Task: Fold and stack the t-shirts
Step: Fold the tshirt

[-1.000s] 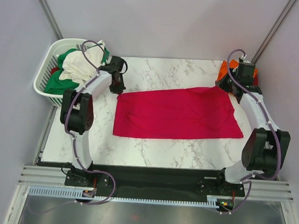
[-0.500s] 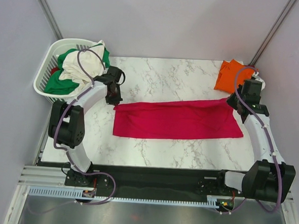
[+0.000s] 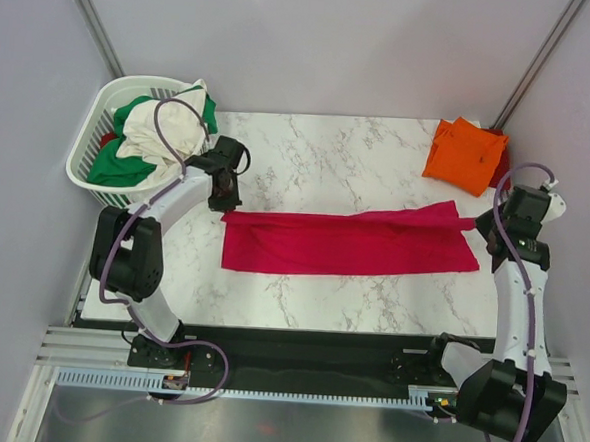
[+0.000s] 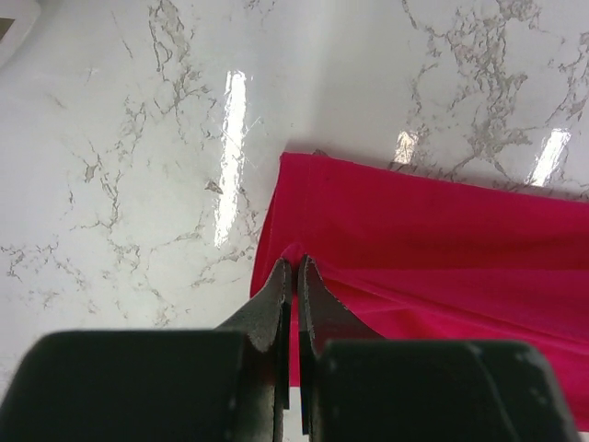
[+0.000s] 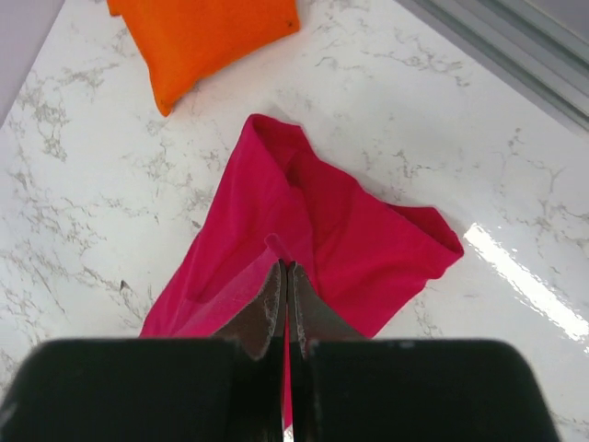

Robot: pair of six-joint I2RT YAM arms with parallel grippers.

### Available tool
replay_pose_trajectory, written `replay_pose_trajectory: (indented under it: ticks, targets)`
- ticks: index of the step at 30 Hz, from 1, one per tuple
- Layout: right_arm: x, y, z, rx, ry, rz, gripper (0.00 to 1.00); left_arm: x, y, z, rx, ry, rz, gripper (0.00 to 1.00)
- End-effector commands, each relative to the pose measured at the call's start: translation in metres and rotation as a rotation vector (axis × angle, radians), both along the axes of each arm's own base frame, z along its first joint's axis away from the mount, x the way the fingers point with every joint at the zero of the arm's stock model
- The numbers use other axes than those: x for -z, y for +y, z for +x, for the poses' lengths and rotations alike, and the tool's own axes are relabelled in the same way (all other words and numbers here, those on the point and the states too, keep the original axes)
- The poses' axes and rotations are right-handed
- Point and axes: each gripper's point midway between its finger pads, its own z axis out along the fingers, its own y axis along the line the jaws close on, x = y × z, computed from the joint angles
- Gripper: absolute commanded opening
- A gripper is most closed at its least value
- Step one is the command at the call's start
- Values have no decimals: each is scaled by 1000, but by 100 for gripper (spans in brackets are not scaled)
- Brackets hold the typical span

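Observation:
The crimson-pink t-shirt (image 3: 349, 243) lies across the marble table as a long band, its far edge lifted and drawn toward the near edge. My left gripper (image 3: 224, 203) is shut on its far left corner (image 4: 296, 258). My right gripper (image 3: 485, 225) is shut on its far right corner (image 5: 281, 249). A folded orange t-shirt (image 3: 464, 151) lies at the far right, also in the right wrist view (image 5: 204, 37). A strip of dark red cloth (image 3: 501, 165) shows beside it. Green (image 3: 128, 166) and cream-white (image 3: 160, 128) shirts fill the basket.
A white slatted basket (image 3: 87, 153) stands off the table's far left corner. The marble table (image 3: 329, 148) is bare behind the pink shirt. Grey walls close in at both sides.
Both grippers have moved toward the near edge, pulling the pink shirt's far edge over itself. The shirt went from a broad sheet to a narrow band. The right arm swung outward, uncovering the orange shirt.

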Motion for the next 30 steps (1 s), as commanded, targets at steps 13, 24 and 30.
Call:
replay_pose_trajectory:
  ticks: [13,24,30]
  targets:
    - [12,-11,-20,72,-8,62,0,8,2,-41,32,75,146,2]
    - [41,-15,-21,95,61,94,0,18,17,-79,9,171,181,58]
    - [49,-12,-16,77,56,113,0,-15,17,-71,7,67,162,64]
